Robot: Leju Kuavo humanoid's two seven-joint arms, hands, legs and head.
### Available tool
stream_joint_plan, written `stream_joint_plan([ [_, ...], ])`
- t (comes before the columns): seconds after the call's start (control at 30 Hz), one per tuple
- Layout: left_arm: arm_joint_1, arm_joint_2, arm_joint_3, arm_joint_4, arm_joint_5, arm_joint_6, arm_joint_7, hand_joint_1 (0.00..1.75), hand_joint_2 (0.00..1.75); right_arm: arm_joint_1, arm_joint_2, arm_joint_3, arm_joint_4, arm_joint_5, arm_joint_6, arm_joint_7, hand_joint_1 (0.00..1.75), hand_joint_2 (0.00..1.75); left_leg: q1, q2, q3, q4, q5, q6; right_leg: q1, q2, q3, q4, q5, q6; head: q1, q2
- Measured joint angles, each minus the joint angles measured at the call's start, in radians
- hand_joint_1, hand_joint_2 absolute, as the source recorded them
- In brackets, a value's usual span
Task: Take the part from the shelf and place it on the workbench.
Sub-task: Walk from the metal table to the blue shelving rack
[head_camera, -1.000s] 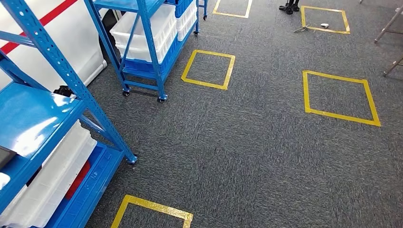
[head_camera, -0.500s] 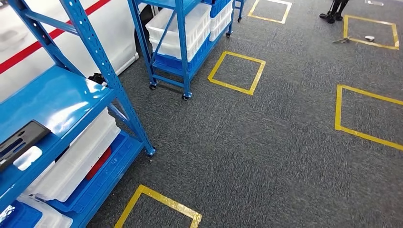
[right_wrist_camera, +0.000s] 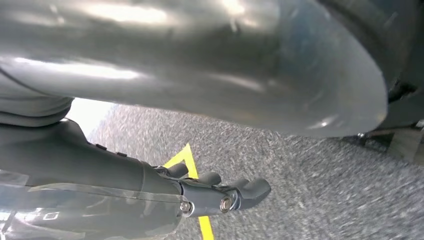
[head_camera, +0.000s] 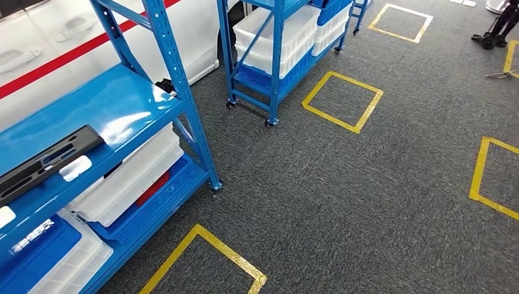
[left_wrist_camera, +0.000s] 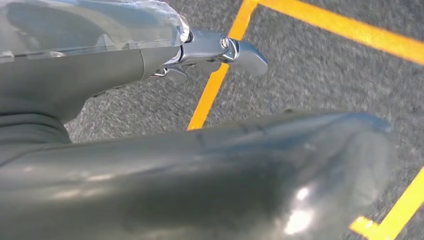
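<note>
A long black part (head_camera: 46, 160) with slots lies flat on the glossy middle board of the blue shelf (head_camera: 125, 101) at the left of the head view. A small white label (head_camera: 76, 168) sits on the board just beside it. My left hand (left_wrist_camera: 215, 50) hangs over the grey carpet with its fingers stretched out and nothing in them. In the right wrist view, my right hand (right_wrist_camera: 220, 192) also hangs above the carpet, fingers loosely extended and holding nothing.
White bins (head_camera: 131, 177) and a blue bin (head_camera: 37, 257) fill the shelf's lower levels. A second blue wheeled rack (head_camera: 275, 49) with white bins stands further back. Yellow tape squares (head_camera: 343, 101) mark the carpet. A white panel with a red stripe (head_camera: 61, 43) lies behind the shelf.
The camera has swung towards the shelf, so the whole scene slid right. The shelf board and the black part have come further into view.
</note>
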Motion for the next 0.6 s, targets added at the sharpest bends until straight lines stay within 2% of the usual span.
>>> stream_joint_plan([
  [0.03,0.001,0.003,0.000,0.000,0.000,0.000,0.000,0.00,0.00,-0.003,0.001,0.001,0.000,0.004,0.000,0.000,0.00,0.00,-0.001,-0.011,-0.002,-0.004,0.004,0.004,-0.001,-0.009,0.002,-0.002,0.000,0.004,0.000,0.000],
  [0.07,0.003,0.006,0.000,0.000,0.000,0.000,0.000,0.00,0.00,-0.005,0.001,0.003,0.000,0.008,-0.001,0.000,0.00,0.00,0.002,-0.021,0.002,-0.011,0.009,0.007,-0.002,-0.006,0.005,-0.001,-0.002,0.010,0.000,0.000],
  [0.13,0.004,0.010,0.000,0.000,0.000,0.000,0.002,0.00,0.00,-0.005,0.002,0.007,0.000,0.014,-0.002,0.000,0.00,0.00,0.010,-0.043,0.009,-0.028,0.023,0.015,-0.007,0.044,-0.005,0.033,-0.028,0.024,0.000,0.000],
  [0.2,-0.002,0.010,0.000,0.000,0.000,0.000,0.003,0.00,0.00,-0.002,0.002,0.012,0.000,0.022,0.001,-0.003,0.00,0.00,0.015,-0.065,0.008,-0.034,0.032,0.020,-0.014,0.105,-0.056,0.142,-0.089,0.035,0.000,0.000],
  [0.23,-0.004,0.009,0.000,0.000,0.000,0.000,0.003,0.00,0.00,-0.001,0.002,0.014,0.000,0.026,0.003,-0.004,0.00,0.00,0.015,-0.077,0.005,-0.034,0.033,0.020,-0.018,0.116,-0.088,0.206,-0.117,0.039,0.000,0.000],
  [0.27,-0.004,0.009,0.000,0.000,0.000,-0.001,0.003,0.00,0.00,0.000,0.002,0.017,0.000,0.030,0.006,-0.006,0.00,0.00,0.016,-0.089,0.003,-0.032,0.034,0.020,-0.021,0.119,-0.111,0.254,-0.129,0.043,0.000,0.000],
  [0.3,-0.002,0.008,0.000,0.000,0.000,-0.001,0.003,0.00,0.00,0.000,0.002,0.020,0.000,0.032,0.007,-0.007,0.00,0.00,0.017,-0.102,0.003,-0.030,0.034,0.018,-0.024,0.120,-0.120,0.269,-0.122,0.046,0.000,0.000],
  [0.33,0.000,0.007,0.000,0.000,0.000,-0.001,0.003,0.00,0.00,0.000,0.002,0.023,0.000,0.034,0.009,-0.008,0.00,0.00,0.020,-0.116,0.002,-0.027,0.033,0.015,-0.028,0.122,-0.110,0.243,-0.095,0.050,0.000,0.000],
  [0.37,0.001,0.006,0.000,0.000,0.000,-0.001,0.003,0.00,0.00,0.000,0.001,0.025,0.000,0.036,0.009,-0.008,0.00,0.00,0.023,-0.130,0.002,-0.022,0.031,0.011,-0.033,0.131,-0.083,0.183,-0.055,0.053,0.000,0.000],
  [0.43,0.001,0.005,0.000,0.000,0.000,-0.001,0.003,0.00,0.00,0.001,0.000,0.028,0.000,0.040,0.010,-0.009,0.00,0.00,0.027,-0.157,-0.005,-0.007,0.024,-0.002,-0.042,0.175,-0.028,0.059,-0.003,0.056,0.000,0.000],
  [0.47,0.000,0.004,0.000,0.000,0.000,-0.001,0.003,0.00,0.00,0.001,0.000,0.029,0.000,0.041,0.010,-0.010,0.00,0.00,0.027,-0.167,-0.010,-0.002,0.023,-0.010,-0.043,0.190,-0.014,0.025,0.006,0.054,0.000,0.000],
  [0.5,0.000,0.004,0.000,0.000,0.000,-0.001,0.003,0.00,0.00,0.000,0.000,0.030,0.000,0.041,0.010,-0.011,0.00,0.00,0.028,-0.176,-0.017,0.000,0.024,-0.018,-0.042,0.198,-0.012,0.016,0.003,0.049,0.000,0.000],
  [0.57,0.003,0.004,0.000,0.000,0.000,-0.001,0.003,0.00,0.00,-0.002,0.000,0.033,0.000,0.041,0.010,-0.011,0.00,0.00,0.032,-0.195,-0.025,-0.003,0.028,-0.032,-0.038,0.176,-0.014,0.013,0.007,0.035,0.000,0.000],
  [0.6,0.006,0.003,0.000,0.000,0.000,-0.001,0.003,0.00,0.00,-0.003,0.000,0.034,0.000,0.042,0.010,-0.011,0.00,0.00,0.033,-0.188,-0.028,0.001,0.025,-0.036,-0.038,0.165,-0.013,0.011,0.009,0.027,0.000,0.000],
])
